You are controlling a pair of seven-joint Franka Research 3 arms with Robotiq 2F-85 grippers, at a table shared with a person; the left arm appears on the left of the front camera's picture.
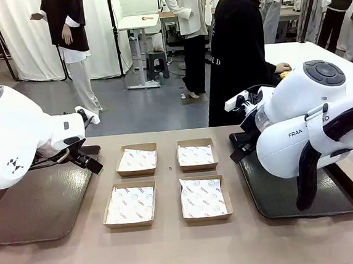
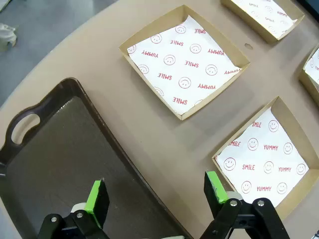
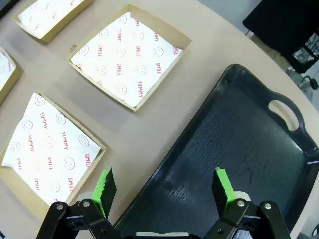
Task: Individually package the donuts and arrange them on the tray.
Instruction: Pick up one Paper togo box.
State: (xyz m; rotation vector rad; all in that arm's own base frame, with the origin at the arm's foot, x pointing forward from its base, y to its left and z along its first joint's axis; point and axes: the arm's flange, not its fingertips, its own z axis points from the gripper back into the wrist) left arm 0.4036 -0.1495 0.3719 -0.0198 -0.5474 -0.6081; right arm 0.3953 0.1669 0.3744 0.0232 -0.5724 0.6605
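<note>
L gripper [image 2: 154, 191] open, over left tray [image 2: 50, 149] edge | R gripper [image 3: 164, 186] open, over right tray [image 3: 249, 144] | 4 paper-lined boxes [image 1: 136, 159] betw. trays | yellow bit [image 1: 286, 72], poss. donut, by person's hand [image 1: 281, 68], far table [image 1: 336, 53].

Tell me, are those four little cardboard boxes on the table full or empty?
Empty. Each of the four cardboard boxes holds just a flat printed paper liner, with nothing lying on it.

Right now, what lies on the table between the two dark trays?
In the front view, four open cardboard boxes lined with printed paper lie between the left tray and the right tray, two rows of two.
</note>
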